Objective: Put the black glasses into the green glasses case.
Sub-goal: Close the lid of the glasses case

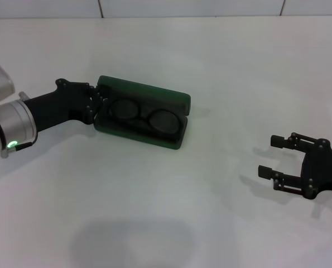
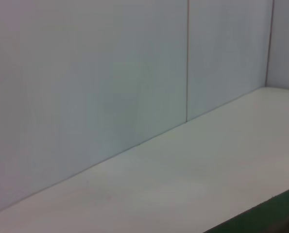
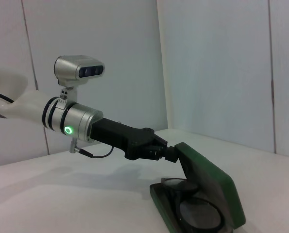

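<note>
The green glasses case [image 1: 146,92] lies open left of the table's middle, its lid [image 3: 213,187] standing tilted up. The black glasses [image 1: 143,115] rest folded inside the case's base, both lenses [image 3: 195,209] showing. My left gripper [image 1: 100,104] reaches in from the left and sits at the case's left end, shut on the lid's edge, as the right wrist view shows [image 3: 172,153]. My right gripper [image 1: 266,155] hovers open and empty far to the right of the case. The left wrist view catches only a green sliver of the case [image 2: 280,213].
The white table [image 1: 210,212] runs back to a pale panelled wall [image 2: 110,73]. My left arm's silver wrist with a green light [image 3: 67,129] carries a camera on top [image 3: 81,71].
</note>
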You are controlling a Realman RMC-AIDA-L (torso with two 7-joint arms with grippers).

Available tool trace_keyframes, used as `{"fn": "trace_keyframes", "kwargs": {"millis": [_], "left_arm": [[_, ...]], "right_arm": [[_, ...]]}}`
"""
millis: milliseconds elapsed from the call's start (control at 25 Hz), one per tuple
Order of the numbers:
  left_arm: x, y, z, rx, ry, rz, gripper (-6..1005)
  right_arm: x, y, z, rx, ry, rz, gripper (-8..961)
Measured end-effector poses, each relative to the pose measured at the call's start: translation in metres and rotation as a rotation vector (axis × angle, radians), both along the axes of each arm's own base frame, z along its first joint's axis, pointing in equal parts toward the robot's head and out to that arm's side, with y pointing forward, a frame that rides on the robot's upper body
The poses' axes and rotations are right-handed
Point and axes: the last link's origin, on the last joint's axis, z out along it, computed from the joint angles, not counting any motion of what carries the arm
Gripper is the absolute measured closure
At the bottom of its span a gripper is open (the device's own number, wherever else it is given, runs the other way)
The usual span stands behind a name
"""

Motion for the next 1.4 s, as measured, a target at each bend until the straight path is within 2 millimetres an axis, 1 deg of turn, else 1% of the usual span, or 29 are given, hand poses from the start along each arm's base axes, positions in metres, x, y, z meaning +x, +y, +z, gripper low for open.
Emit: {"fn": "trace_keyframes", "kwargs": {"millis": [200, 240, 280, 360, 520, 600, 680, 760, 840, 1000, 1040, 1120, 1160, 1200, 1240, 1280, 1360, 1400], "left_arm": [[-0.004, -0.008, 0.004, -0.044, -0.075, 0.057, 979], [-0.006, -0.012, 0.007, -0.055, -0.109, 0.082, 979], [-0.01, -0.02, 0.016, -0.064, -0.202, 0.16, 980], [-0.013, -0.029, 0.021, -0.064, -0.259, 0.201, 981], [-0.013, -0.045, 0.029, -0.036, -0.318, 0.198, 983], [-0.011, -0.047, 0.036, -0.019, -0.384, 0.205, 984], [-0.004, -0.046, 0.042, -0.032, -0.452, 0.208, 985], [0.004, -0.042, 0.048, -0.058, -0.491, 0.212, 986], [0.013, -0.035, 0.051, -0.085, -0.487, 0.217, 987], [0.031, -0.013, 0.047, -0.12, -0.447, 0.251, 998], [0.039, -0.002, 0.045, -0.115, -0.424, 0.27, 1001], [0.048, 0.01, 0.043, -0.107, -0.398, 0.281, 1001], [0.057, 0.018, 0.041, -0.097, -0.374, 0.285, 1000], [0.057, 0.018, 0.041, -0.097, -0.374, 0.285, 1000], [0.066, 0.026, 0.038, -0.087, -0.343, 0.28, 1000], [0.085, 0.041, 0.03, -0.055, -0.274, 0.278, 1000], [0.094, 0.049, 0.022, -0.023, -0.228, 0.292, 1000], [0.101, 0.053, 0.013, 0.004, -0.193, 0.309, 1000]], "right_arm": [[0.002, 0.0, 0.001, 0.013, 0.001, -0.01, 242], [0.002, 0.0, 0.001, 0.015, 0.001, -0.012, 242], [0.003, 0.0, 0.002, 0.017, 0.001, -0.014, 242], [0.003, 0.0, 0.002, 0.02, 0.0, -0.014, 242], [0.003, 0.001, 0.002, 0.027, -0.006, -0.009, 243], [0.003, 0.001, 0.001, 0.03, -0.008, -0.007, 243], [0.003, 0.0, 0.001, 0.033, -0.008, -0.005, 243], [0.003, 0.0, 0.001, 0.035, -0.006, -0.006, 243], [0.004, 0.0, 0.001, 0.039, -0.003, -0.009, 243], [0.005, -0.001, 0.002, 0.044, 0.0, -0.017, 242], [0.005, -0.001, 0.002, 0.044, 0.0, -0.018, 242], [0.005, -0.001, 0.002, 0.045, 0.0, -0.019, 242], [0.005, -0.001, 0.002, 0.045, -0.001, -0.019, 242], [0.005, -0.001, 0.002, 0.045, -0.001, -0.019, 242], [0.006, -0.001, 0.002, 0.046, -0.001, -0.02, 242], [0.006, -0.001, 0.002, 0.046, -0.002, -0.02, 242], [0.006, -0.001, 0.003, 0.046, -0.003, -0.02, 242], [0.006, -0.001, 0.003, 0.05, -0.002, -0.022, 242]]}}
